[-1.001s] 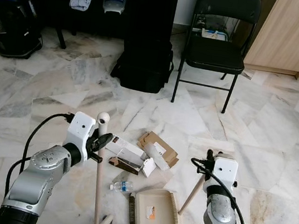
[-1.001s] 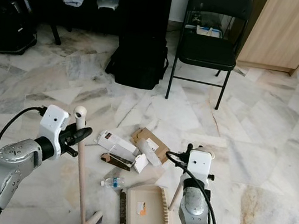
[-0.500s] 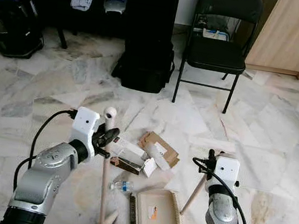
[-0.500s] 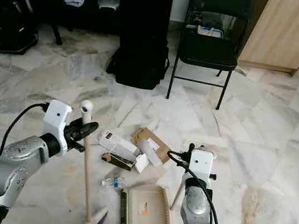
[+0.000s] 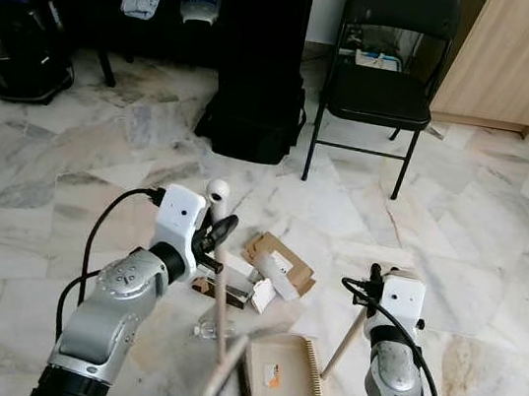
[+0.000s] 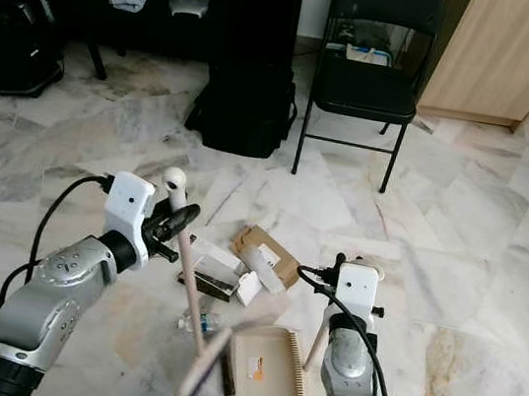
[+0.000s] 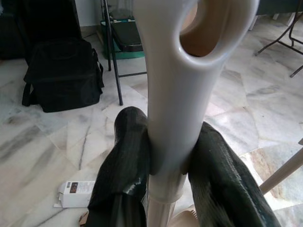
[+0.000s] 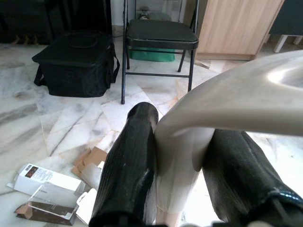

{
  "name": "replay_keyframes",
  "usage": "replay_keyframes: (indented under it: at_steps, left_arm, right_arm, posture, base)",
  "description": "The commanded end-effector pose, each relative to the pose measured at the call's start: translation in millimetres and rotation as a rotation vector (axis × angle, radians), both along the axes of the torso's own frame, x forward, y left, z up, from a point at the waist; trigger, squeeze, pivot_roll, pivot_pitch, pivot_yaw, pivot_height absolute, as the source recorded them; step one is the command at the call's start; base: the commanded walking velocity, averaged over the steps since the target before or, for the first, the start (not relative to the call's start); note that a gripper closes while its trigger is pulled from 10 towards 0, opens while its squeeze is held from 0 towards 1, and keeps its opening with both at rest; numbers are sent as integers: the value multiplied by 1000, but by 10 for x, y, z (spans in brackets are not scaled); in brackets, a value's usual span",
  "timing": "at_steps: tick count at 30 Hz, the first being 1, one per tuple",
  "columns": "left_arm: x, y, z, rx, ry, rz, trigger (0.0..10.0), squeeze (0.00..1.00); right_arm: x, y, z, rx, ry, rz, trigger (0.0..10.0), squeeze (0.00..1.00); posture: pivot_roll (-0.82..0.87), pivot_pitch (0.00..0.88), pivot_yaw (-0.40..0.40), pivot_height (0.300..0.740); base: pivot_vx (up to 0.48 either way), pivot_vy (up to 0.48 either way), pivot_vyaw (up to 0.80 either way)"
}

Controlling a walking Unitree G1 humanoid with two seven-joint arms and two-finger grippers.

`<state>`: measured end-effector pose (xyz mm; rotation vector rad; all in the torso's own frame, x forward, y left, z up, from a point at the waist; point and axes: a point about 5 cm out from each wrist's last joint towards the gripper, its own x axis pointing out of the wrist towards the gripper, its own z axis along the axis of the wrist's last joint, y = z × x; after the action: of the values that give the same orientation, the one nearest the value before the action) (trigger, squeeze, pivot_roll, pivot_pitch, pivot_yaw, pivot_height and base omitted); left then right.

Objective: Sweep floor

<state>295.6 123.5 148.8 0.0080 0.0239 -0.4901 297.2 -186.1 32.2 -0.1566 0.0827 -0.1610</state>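
So the left gripper (image 5: 209, 246) is pinching the broom (image 5: 216, 305) right up near its looped plastic top, fingers pressed tight on either side of the handle. I'm guessing that high grip gives the head more swing low down. The head is blurring just beside the near edge of the dustpan (image 5: 283, 381), so it looks mid-stroke, pushing stuff toward the pan.

The right gripper (image 5: 373, 292) is clamped on the top of the dustpan's own stick, probably keeping the tray flat on the floor so it's facing the broom.

The litter is sitting just beyond the broom head: a cardboard piece (image 5: 278, 257), a white box (image 5: 233, 284), and a clear bottle (image 5: 207, 328) right against the handle. Everything's on glossy marble tile (image 5: 497, 243). Both handles are smooth pale beige, and the pan is ridged along one side.
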Motion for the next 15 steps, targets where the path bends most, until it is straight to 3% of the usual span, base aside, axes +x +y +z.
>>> replay_keyframes:
  at_steps: [1, 11, 15]
  left_arm:
    - [-35, -35, 64, -35, -16, -41, 10000, 0]
    - [68, 192, 196, 81, -112, 77, 10000, 0]
    - [88, 230, 232, 72, -132, 114, 10000, 0]
  right_arm:
    - [-101, -97, -143, -26, 86, -29, 10000, 0]
    - [-110, -89, -154, -25, 90, -25, 10000, 0]
    - [-107, -76, -154, -25, 90, -22, 10000, 0]
  posture:
    - [118, 100, -3, 740]
    - [123, 106, -4, 740]
    - [122, 111, -5, 740]
  base:
    - [0, 0, 0]
    - [0, 0, 0]
    - [0, 0, 0]
